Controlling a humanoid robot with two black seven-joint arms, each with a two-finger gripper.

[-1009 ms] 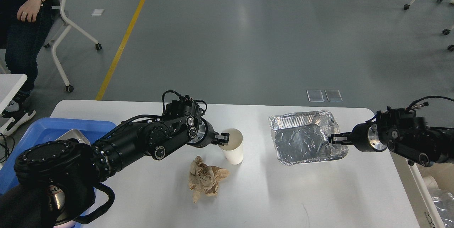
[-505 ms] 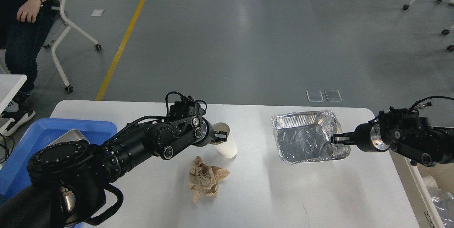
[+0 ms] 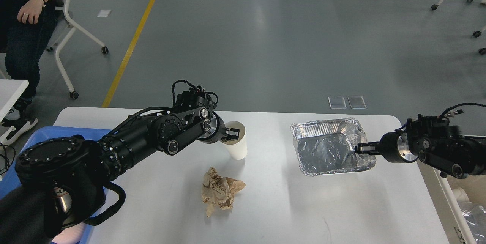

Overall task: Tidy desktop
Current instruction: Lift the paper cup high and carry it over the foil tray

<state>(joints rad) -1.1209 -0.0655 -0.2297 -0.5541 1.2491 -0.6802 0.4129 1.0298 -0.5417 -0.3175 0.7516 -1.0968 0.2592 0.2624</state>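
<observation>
Head view, 1 frame. The desktop, glossy white with rounded corners, fills the lower half of the view, running from about 8 o'clock round to 4 o'clock.

Left gripper: sits at the rim of a white paper cup, just left of centre. 1 finger reaches inside the mouth and the fingers are clamped on the near-left wall. The cup tilts slightly; whether its base touches the surface I cannot tell.

Right gripper: at 3 o'clock, fingers drawn narrow and pinching the right-hand rim of a crumpled foil tray. The tray lies open side up, right of centre, well apart from the cup.

Crumpled brown paper: loose on the surface at 6 o'clock of the cup, near it but not touching, with neither gripper on it.

Blue plastic tray: at 9 o'clock, mostly hidden behind the left arm.

Beyond the far edge lies grey floor with a yellow line toward 11 o'clock. A seated person shows at the 10 o'clock corner.
</observation>
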